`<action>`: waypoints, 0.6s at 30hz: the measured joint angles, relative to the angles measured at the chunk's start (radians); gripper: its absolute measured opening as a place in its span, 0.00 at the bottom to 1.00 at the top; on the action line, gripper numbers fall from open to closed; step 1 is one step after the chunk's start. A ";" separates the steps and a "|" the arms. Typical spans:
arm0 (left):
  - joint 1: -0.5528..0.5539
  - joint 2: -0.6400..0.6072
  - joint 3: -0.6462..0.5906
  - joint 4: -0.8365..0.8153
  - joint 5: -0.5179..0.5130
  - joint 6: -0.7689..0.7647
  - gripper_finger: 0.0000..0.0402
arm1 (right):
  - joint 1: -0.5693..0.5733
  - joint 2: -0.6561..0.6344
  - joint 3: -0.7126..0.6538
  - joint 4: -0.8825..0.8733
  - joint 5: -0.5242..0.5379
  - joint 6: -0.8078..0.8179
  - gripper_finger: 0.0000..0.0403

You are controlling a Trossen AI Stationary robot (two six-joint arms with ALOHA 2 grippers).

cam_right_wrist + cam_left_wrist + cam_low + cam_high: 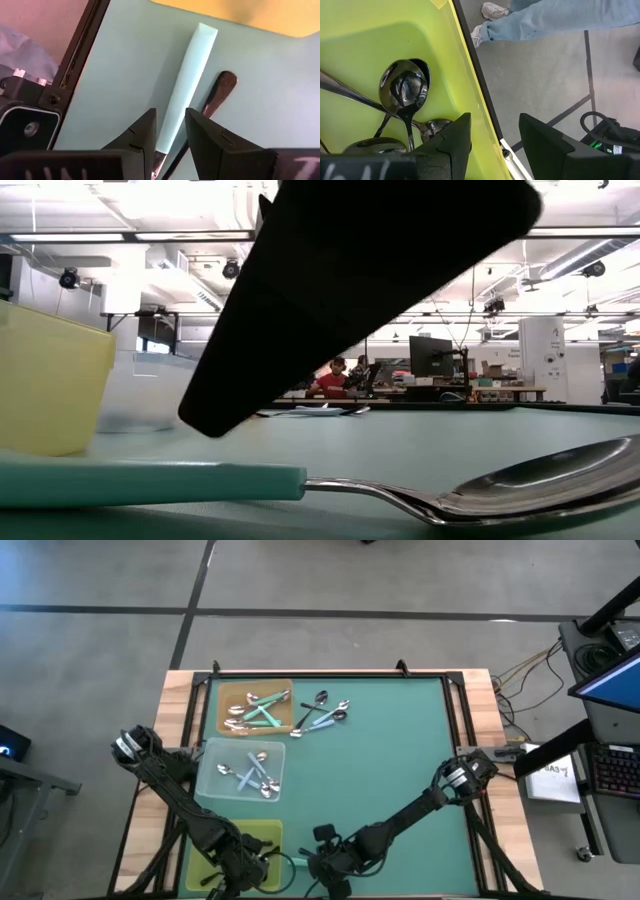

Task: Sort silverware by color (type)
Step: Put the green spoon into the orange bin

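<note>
My right gripper hangs near the table's near edge, open by a narrow gap. Its fingers stand on either side of a mint-teal spoon's handle. That spoon lies flat on the table, handle and bowl, beside a dark-handled spoon. My left gripper is open above the yellow tray's rim, touching nothing. Black-handled spoons lie in that tray. More spoons lie in the clear tray, in the brown tray and loose on the mat.
Three trays line the table's left side: brown at the far end, clear in the middle, yellow nearest. The green mat stretches to the right. A person's legs and shoes show beyond the near edge.
</note>
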 joint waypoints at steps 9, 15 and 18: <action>-0.002 0.000 0.000 0.007 0.000 0.000 0.37 | -0.014 0.023 -0.008 0.007 -0.009 -0.007 0.24; -0.002 0.000 -0.011 0.027 -0.003 0.000 0.37 | -0.019 0.056 -0.011 0.022 -0.013 -0.006 0.24; -0.003 0.000 -0.020 0.045 -0.002 -0.010 0.37 | -0.020 0.064 -0.010 0.021 -0.013 -0.006 0.23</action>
